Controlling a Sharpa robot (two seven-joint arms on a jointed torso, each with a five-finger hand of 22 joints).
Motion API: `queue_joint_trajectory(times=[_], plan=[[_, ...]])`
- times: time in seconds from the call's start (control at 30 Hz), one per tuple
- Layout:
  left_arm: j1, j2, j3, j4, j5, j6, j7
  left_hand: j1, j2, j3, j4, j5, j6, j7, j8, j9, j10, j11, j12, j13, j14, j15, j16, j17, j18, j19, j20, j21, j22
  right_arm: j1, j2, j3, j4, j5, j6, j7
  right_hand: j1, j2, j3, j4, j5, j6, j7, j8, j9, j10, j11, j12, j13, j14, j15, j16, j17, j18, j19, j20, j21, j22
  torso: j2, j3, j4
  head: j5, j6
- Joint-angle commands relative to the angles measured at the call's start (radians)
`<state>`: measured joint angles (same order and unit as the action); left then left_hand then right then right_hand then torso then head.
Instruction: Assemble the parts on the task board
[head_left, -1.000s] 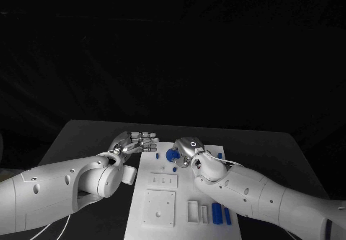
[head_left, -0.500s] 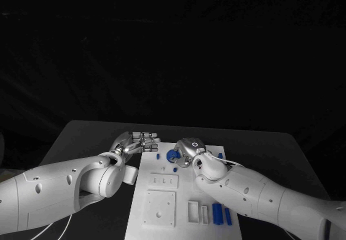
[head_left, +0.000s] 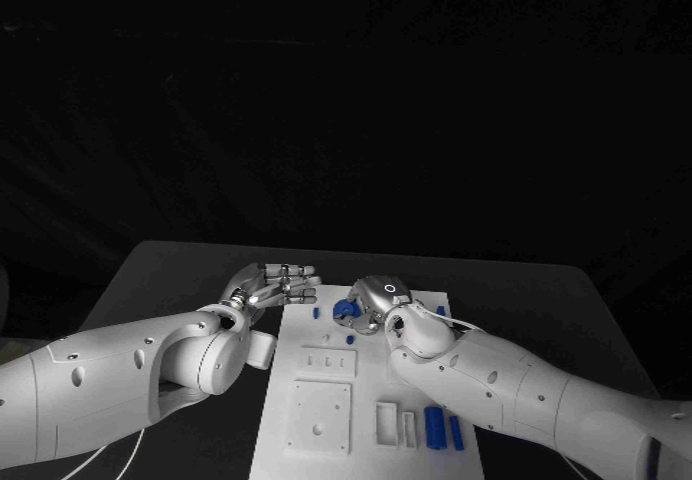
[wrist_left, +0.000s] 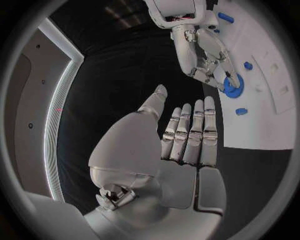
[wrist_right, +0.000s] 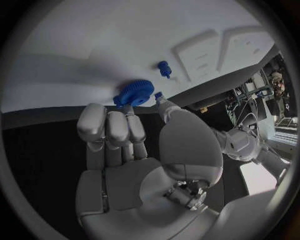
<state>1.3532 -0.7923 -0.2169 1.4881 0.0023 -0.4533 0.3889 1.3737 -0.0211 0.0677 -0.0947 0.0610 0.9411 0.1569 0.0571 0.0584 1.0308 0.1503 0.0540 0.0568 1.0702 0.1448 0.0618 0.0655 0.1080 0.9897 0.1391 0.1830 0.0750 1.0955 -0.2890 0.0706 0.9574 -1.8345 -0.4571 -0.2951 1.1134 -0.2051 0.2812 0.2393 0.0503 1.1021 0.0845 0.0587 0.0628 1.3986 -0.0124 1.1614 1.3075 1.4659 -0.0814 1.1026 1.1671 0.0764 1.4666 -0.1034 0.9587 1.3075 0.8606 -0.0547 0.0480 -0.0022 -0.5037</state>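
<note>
The white task board (head_left: 296, 455) lies lengthwise in the middle of the table. A blue gear (head_left: 345, 310) sits near its far end. My right hand (head_left: 381, 298) reaches over it, and its fingertips and thumb pinch the gear's rim (wrist_right: 134, 92), as the left wrist view also shows (wrist_left: 233, 88). My left hand (head_left: 274, 285) hovers just off the board's left edge beside the gear, palm flat and fingers straight, holding nothing (wrist_left: 187, 135). A small blue piece (wrist_right: 164, 67) stands on the board close to the gear.
Two blue pegs (head_left: 434, 426) lie side by side at the board's near right, next to white blocks (head_left: 389, 422). A square plate (head_left: 320, 412) and a slotted plate (head_left: 329, 360) occupy the board's middle. Small blue pieces (head_left: 320, 312) lie near the gear.
The right hand has shifted very slightly at the gear. The left hand has stayed where it was.
</note>
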Motion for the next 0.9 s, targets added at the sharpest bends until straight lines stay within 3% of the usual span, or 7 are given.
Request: queue_joint_trajectory(times=[0.03,0.4,0.5,0.7,0.8,0.87,0.9], plan=[[0.001,0.003,0.001,0.000,0.005,0.011,0.008,-0.006,-0.008,0.006,0.001,0.006,-0.010,0.002,0.001,0.000,-0.008,0.002,0.004,0.001,-0.005,0.002,0.000,-0.001,-0.011,-0.002,0.000,-0.004,0.000,-0.010,-0.006,-0.005,-0.004,0.046,0.091,0.019,-0.005,0.004,0.000,0.006,0.000,0.002,-0.002,0.005,0.002,-0.001,0.006,0.004,0.037,-0.001,-0.003,-0.002,0.002,-0.009,0.017,0.000,-0.003,0.121,0.000,0.0000,-0.0013,0.001,0.000],[0.001,0.003,0.001,-0.012,0.005,0.012,0.009,-0.005,-0.008,0.006,0.001,0.006,-0.010,0.001,0.001,0.000,-0.008,0.002,0.004,0.001,-0.005,0.002,0.000,-0.001,-0.010,-0.001,0.000,-0.004,0.000,-0.027,-0.046,-0.005,0.026,0.058,0.078,0.026,0.000,0.015,0.016,-0.023,0.004,0.016,-0.004,0.004,0.002,0.000,0.003,0.009,0.038,-0.001,-0.003,0.002,0.001,-0.008,0.017,0.000,0.000,0.121,0.000,0.0020,-0.0025,0.003,0.002],[0.001,0.002,0.001,-0.015,0.005,0.011,0.010,-0.003,-0.010,0.007,0.000,0.006,-0.010,0.002,0.001,0.000,-0.009,0.002,0.004,0.001,-0.005,0.002,-0.001,-0.001,-0.010,0.000,0.000,-0.004,0.000,-0.032,-0.061,-0.005,0.039,0.058,0.054,0.010,0.000,0.014,0.017,-0.024,0.004,0.015,-0.004,0.004,0.002,0.000,0.003,0.008,0.038,-0.001,-0.003,0.002,0.001,-0.008,0.017,0.001,0.000,0.121,-0.001,0.0012,-0.0023,0.000,0.002],[0.001,-0.006,0.001,-0.018,0.005,0.008,0.012,-0.003,-0.010,0.007,0.000,0.006,-0.010,0.002,0.001,0.000,-0.009,0.002,0.004,0.001,-0.005,0.002,-0.001,-0.001,-0.010,0.000,0.000,-0.004,0.000,-0.039,-0.112,-0.004,0.088,0.053,-0.033,-0.030,0.002,-0.002,0.012,-0.024,0.012,0.001,-0.001,0.004,0.002,-0.005,0.004,0.004,0.034,-0.002,0.001,-0.003,-0.005,-0.005,0.019,0.004,0.001,0.121,-0.003,0.0042,-0.0079,0.004,0.008],[0.001,-0.011,0.001,-0.020,0.005,0.006,0.013,-0.003,-0.010,0.007,0.000,0.006,-0.010,0.002,0.001,0.000,-0.009,0.002,0.004,0.001,-0.005,0.002,-0.001,-0.001,-0.010,0.000,0.000,-0.004,0.000,-0.041,-0.147,0.004,0.127,0.052,-0.070,-0.037,0.008,-0.005,0.014,-0.024,0.011,0.004,-0.002,0.004,0.002,-0.004,0.004,0.005,0.033,-0.002,0.000,-0.001,-0.005,-0.005,0.020,0.004,0.002,0.122,-0.006,0.0067,-0.0149,0.007,0.010],[0.001,-0.013,0.001,-0.023,0.005,0.005,0.014,-0.003,-0.010,0.007,0.000,0.006,-0.010,0.002,0.001,0.000,-0.009,0.002,0.004,0.001,-0.005,0.002,-0.001,-0.001,-0.010,0.000,0.000,-0.004,0.000,-0.041,-0.172,0.017,0.155,0.053,-0.087,-0.035,0.010,-0.007,0.019,-0.025,0.012,0.005,-0.002,0.004,0.001,-0.003,0.003,0.005,0.033,-0.002,0.000,-0.001,-0.006,-0.005,0.020,0.004,0.002,0.122,-0.008,0.0086,-0.0193,0.010,0.010],[0.001,-0.013,0.001,-0.025,0.005,0.005,0.014,-0.003,-0.010,0.007,0.000,0.006,-0.010,0.002,0.001,0.000,-0.009,0.002,0.004,0.001,-0.005,0.002,-0.001,-0.001,-0.010,0.000,0.000,-0.004,0.000,-0.041,-0.184,0.024,0.168,0.055,-0.093,-0.032,0.011,-0.008,0.021,-0.026,0.012,0.007,-0.003,0.004,0.002,-0.003,0.003,0.006,0.033,-0.002,0.000,-0.001,-0.007,-0.005,0.020,0.004,0.003,0.122,-0.008,0.0078,-0.0190,0.010,0.010]])
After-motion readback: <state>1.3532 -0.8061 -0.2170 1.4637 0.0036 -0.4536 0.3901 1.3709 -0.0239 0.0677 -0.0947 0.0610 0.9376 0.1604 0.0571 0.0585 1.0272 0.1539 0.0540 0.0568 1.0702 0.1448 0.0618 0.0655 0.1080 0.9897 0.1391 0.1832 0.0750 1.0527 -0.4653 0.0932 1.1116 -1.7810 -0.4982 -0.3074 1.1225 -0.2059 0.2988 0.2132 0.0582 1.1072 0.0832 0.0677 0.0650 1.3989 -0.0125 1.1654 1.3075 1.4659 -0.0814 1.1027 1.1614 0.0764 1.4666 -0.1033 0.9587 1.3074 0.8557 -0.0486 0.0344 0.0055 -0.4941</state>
